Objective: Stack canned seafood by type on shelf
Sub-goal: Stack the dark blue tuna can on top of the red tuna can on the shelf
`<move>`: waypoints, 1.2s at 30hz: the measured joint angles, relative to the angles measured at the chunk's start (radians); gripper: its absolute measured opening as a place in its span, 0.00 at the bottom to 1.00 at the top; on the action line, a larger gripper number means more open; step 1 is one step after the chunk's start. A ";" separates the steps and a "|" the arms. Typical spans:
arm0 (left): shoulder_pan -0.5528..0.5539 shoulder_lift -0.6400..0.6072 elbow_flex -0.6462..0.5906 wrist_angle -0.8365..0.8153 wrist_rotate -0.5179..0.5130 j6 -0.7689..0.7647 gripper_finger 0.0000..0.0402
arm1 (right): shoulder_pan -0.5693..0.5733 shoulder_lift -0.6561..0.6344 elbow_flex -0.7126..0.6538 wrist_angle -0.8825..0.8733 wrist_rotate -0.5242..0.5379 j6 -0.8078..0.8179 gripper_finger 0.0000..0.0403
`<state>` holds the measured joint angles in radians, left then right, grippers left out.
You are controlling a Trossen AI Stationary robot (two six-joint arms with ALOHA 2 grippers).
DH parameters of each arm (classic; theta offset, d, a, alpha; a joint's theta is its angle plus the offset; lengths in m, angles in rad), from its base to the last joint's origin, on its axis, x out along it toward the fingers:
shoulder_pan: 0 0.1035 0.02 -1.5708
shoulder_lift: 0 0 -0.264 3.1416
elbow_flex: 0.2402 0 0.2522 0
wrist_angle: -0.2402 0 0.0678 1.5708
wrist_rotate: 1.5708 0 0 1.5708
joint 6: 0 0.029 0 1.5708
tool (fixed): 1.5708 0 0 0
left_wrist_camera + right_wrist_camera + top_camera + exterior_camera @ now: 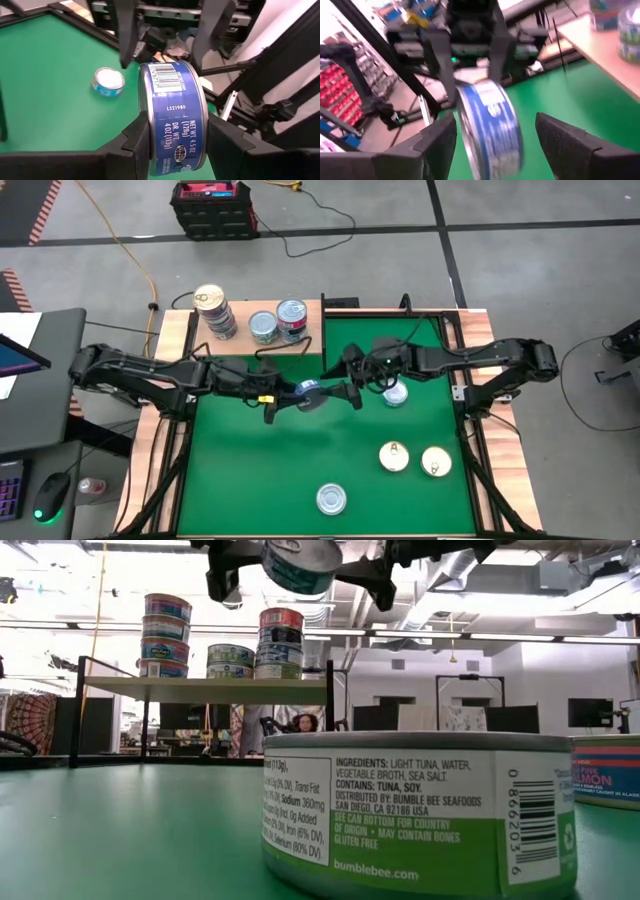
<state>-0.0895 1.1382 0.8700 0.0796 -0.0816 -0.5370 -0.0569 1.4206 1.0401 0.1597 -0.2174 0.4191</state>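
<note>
In the right wrist view, the round blue-labelled seafood tin [490,127] is smeared by blur, so its label text cannot be read. In the low view, the green-and-white labelled tuna tin [420,815] is cut off by the bottom edge. The pink-labelled tin [608,770] runs off the right edge.

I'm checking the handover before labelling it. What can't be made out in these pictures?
- High view: the blue tin between the left gripper and right gripper is too small to read.
- Right wrist view: that tin is blurred.
- Low view: the big near tin hides the mat behind it; the pink tin is cut off by the edge.
- Shelf: its tins' labels are too small.
</note>
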 joint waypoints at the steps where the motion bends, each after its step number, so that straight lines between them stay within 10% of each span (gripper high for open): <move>1: 0.000 0.002 0.000 0.007 0.007 0.004 0.37 | 0.005 0.001 0.000 0.022 0.003 0.000 0.72; 19: 0.014 0.003 0.000 0.140 0.041 0.122 0.37 | 0.045 0.001 0.000 0.120 0.049 -0.024 0.69; 29: 0.025 0.002 0.000 0.165 0.020 0.131 0.38 | 0.043 0.001 0.000 0.122 0.066 -0.039 0.40; 36: 0.027 -0.027 0.000 0.121 -0.088 0.191 0.59 | 0.017 0.002 0.000 0.110 0.065 0.004 0.39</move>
<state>-0.0628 1.1113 0.8700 0.2003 -0.1692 -0.3458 -0.0396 1.4223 1.0396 0.2695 -0.1528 0.4227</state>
